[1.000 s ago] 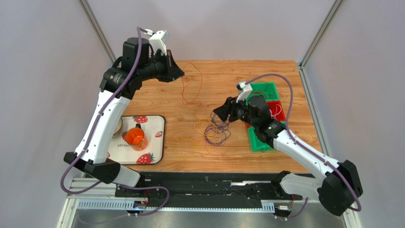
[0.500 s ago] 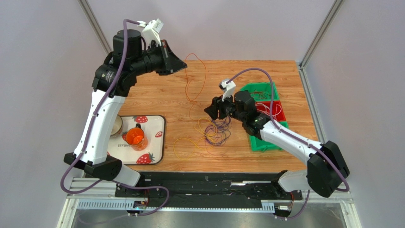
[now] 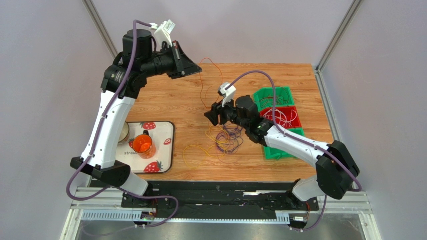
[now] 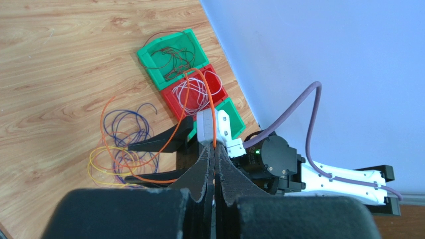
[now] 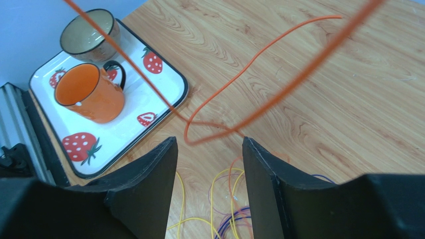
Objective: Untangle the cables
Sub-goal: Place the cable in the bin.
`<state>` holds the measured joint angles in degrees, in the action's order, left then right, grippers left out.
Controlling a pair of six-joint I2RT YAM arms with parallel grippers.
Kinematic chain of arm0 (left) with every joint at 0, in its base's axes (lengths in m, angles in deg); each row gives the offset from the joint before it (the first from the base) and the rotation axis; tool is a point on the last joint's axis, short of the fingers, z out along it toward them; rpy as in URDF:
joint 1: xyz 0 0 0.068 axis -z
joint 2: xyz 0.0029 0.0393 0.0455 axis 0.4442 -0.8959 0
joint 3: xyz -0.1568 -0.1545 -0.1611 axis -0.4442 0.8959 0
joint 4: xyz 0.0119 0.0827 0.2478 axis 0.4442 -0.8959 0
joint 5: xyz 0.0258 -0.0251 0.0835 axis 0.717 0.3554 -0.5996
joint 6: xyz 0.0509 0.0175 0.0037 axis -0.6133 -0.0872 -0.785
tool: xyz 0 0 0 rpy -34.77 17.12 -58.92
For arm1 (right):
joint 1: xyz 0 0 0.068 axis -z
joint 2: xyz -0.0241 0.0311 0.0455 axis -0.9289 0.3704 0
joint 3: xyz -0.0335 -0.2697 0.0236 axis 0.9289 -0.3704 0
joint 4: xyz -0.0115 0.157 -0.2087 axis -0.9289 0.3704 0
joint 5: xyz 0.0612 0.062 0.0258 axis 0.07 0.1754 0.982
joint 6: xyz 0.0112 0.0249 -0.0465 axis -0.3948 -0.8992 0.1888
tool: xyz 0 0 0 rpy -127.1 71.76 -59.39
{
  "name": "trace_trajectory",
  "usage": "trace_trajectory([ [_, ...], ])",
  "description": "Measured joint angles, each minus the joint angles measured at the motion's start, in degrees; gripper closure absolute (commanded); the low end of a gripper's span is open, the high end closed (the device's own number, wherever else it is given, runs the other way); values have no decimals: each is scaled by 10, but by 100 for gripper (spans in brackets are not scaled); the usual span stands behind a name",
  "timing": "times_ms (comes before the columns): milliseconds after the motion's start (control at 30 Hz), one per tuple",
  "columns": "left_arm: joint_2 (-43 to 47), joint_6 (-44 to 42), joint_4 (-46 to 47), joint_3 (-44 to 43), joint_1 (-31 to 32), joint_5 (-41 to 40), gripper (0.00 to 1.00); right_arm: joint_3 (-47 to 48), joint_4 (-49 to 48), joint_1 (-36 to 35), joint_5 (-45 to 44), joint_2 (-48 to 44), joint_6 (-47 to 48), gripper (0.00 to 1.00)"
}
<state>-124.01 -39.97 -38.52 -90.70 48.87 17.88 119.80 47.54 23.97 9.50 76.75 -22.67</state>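
Note:
My left gripper (image 3: 196, 70) is raised above the table's far side and shut on an orange cable (image 3: 203, 95), which hangs from it in a long loop. In the left wrist view the cable (image 4: 210, 102) runs out from between the closed fingertips of the left gripper (image 4: 215, 148). My right gripper (image 3: 209, 115) is open and empty, beside the hanging orange loop and above the tangle of purple, yellow and orange cables (image 3: 228, 140). In the right wrist view the orange cable (image 5: 299, 71) crosses just ahead of the open right gripper (image 5: 209, 143).
A yellow loop (image 3: 195, 153) lies left of the tangle. Green (image 3: 273, 96) and red (image 3: 286, 118) bins holding sorted cables sit at the right. A strawberry tray (image 3: 163, 150) with an orange mug (image 3: 142, 145) and a bowl (image 3: 124, 133) sits at the left.
My left gripper has lifted the orange cable higher and to the right. My right arm has swung left from the bins and the tangle toward the hanging loop, still open.

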Motion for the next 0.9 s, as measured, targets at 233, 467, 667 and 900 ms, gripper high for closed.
trace_trajectory([
  [233,0,8,1,-2,0,10,100,3,-37,-14,-48,41,17,46],
  [467,-1,10,1,-11,0,20,100,6,-57,-23,-89,50,31,46],
  [667,-5,10,1,-11,-1,20,100,-5,-64,-45,-104,10,34,46],
  [900,-8,17,15,1,-2,24,100,-29,-93,-63,-110,-54,32,47],
])
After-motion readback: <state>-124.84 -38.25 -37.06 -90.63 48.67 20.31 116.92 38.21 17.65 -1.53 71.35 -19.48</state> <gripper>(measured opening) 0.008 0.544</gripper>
